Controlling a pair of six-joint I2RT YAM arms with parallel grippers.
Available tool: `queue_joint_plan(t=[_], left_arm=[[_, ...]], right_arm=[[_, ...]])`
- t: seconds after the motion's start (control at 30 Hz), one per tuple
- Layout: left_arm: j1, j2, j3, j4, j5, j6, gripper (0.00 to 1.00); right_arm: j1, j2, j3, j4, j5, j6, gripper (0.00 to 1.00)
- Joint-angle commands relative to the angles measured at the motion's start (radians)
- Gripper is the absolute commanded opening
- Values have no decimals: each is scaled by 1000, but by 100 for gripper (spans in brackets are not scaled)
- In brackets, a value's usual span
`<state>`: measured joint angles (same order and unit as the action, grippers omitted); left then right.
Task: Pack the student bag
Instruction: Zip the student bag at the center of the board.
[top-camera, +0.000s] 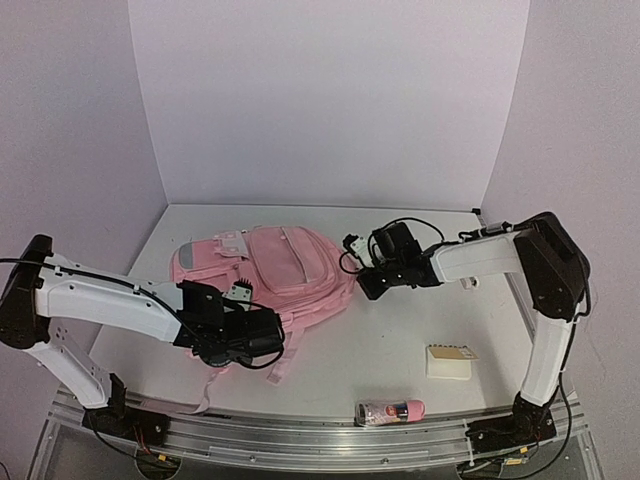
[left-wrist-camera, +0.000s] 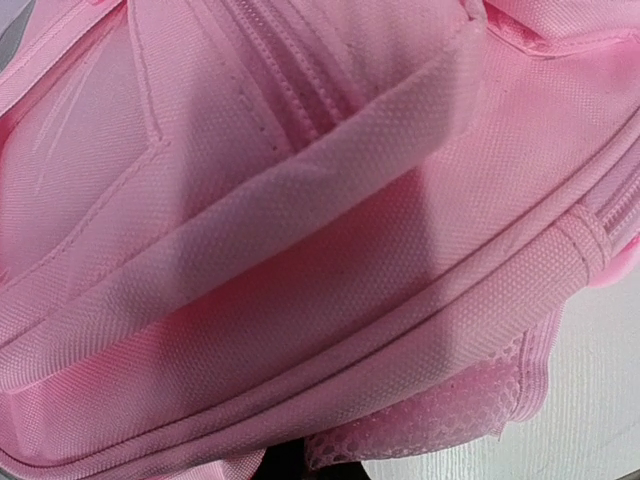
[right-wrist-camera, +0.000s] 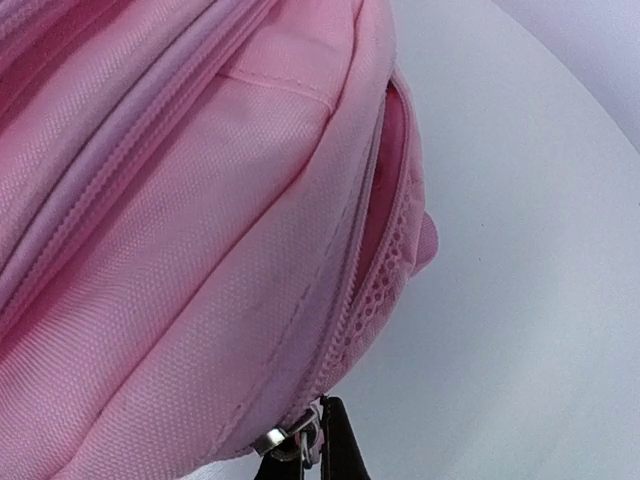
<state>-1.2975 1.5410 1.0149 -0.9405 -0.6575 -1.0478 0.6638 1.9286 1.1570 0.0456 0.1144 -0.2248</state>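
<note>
Your right jaws look pinched on the metal zipper pull (right-wrist-camera: 290, 438) at the right end of the student bag (top-camera: 285, 265). Your left jaws press into its near side, and you cannot tell whether they are spread. The bag lies left of centre on the counter (top-camera: 400, 320). Near right, well apart from it, lie a cream pad (top-camera: 452, 362) and a pink tube (top-camera: 390, 411).

Top external view: fixed high at the near side, angled forward and down, covering the whole counter (top-camera: 400, 340) from a distance. Left wrist view: very close on the student bag (top-camera: 285, 265), fabric nearly filling it. Right wrist view: close on the bag's edge, counter beyond. All three share the bag.
</note>
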Motion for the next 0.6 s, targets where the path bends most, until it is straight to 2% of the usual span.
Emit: queue_joint_plan(t=[0.0, 0.07, 0.17, 0.27, 0.47, 0.53, 0.57], left_arm=[[23, -63, -43, -111, -38, -76, 0], [37, -63, -48, -122, -43, -103, 0], [80, -55, -26, -128, -80, -163, 0], [118, -50, -10, -95, -140, -176, 0], [245, -74, -27, 121, -188, 64, 1], [264, -100, -35, 142, -189, 94, 10], [265, -120, -44, 160, -172, 128, 20]], right_arm=[[-61, 35, 86, -97, -44, -180, 0], [-71, 3, 77, -136, -128, -175, 0], [-66, -61, 46, -211, -417, -122, 0], [-40, -87, 6, -220, -586, -82, 0], [86, -78, 0, -211, -598, -22, 0], [132, -59, 14, -197, -604, 19, 0], [159, -50, 19, -193, -588, 25, 0]])
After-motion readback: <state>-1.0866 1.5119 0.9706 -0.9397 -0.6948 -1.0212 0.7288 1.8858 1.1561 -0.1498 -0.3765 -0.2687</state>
